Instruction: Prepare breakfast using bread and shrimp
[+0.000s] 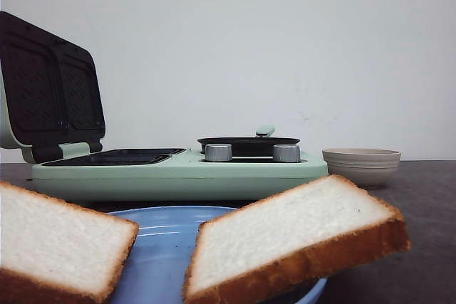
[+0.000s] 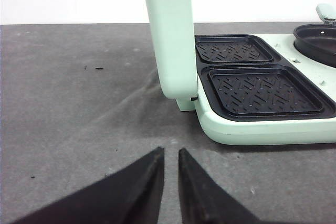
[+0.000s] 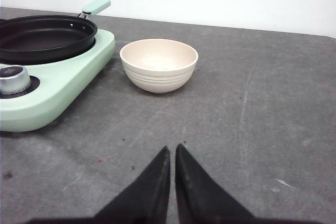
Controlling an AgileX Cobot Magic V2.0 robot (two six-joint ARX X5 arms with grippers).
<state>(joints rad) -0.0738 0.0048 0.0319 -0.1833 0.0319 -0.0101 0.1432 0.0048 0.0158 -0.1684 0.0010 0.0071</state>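
Two bread slices lean on the blue plate (image 1: 160, 243) before me. The left slice (image 1: 57, 243) tilts down toward the middle; the right slice (image 1: 285, 243) rises rightward, overhanging the rim. White crumb, golden-brown crust. I see no shrimp.

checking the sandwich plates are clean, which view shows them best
The left wrist view: it looks down on both ridged sandwich plates, open under the raised lid, with nothing lying on them. The front view shows them only edge-on as a dark strip. The right wrist view shows only the pan and bowl.
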